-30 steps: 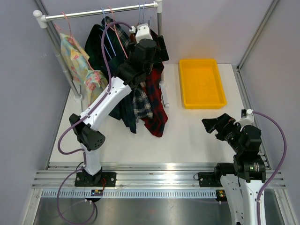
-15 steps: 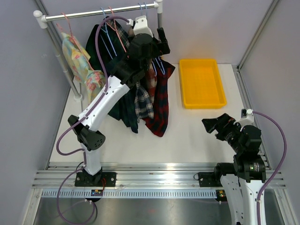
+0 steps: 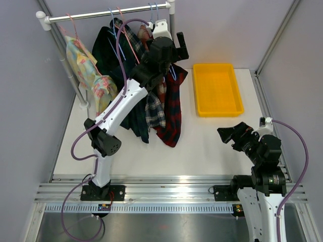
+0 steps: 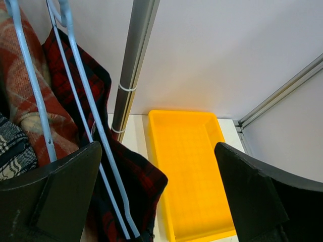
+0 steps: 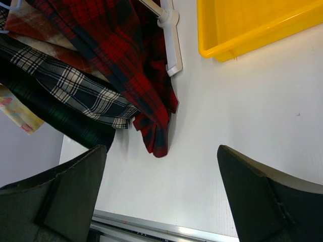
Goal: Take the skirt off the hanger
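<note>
A red and dark plaid skirt (image 3: 169,108) hangs from a light blue wire hanger (image 3: 173,74) at the right end of the clothes rail, its hem reaching the table. In the left wrist view the hanger (image 4: 96,126) and skirt (image 4: 136,176) lie just inside my left finger. My left gripper (image 3: 177,50) is raised beside the rack's right post, open and empty; in its own view (image 4: 157,146) it looks down past the skirt's edge. My right gripper (image 3: 229,133) is open and empty, well above the near right table, with the skirt (image 5: 136,65) ahead of it.
A yellow tray (image 3: 218,65) lies at the back right, right of the rack post (image 3: 171,30). On the rail (image 3: 101,14) hang a floral garment (image 3: 93,75), a dark green plaid one (image 3: 108,50) and a black-and-white check one (image 3: 154,108). The rack's white foot (image 5: 171,45) lies by the skirt.
My left arm has risen and moved right toward the rack's post. The top of the red skirt has shifted a little right. The right arm has not moved.
</note>
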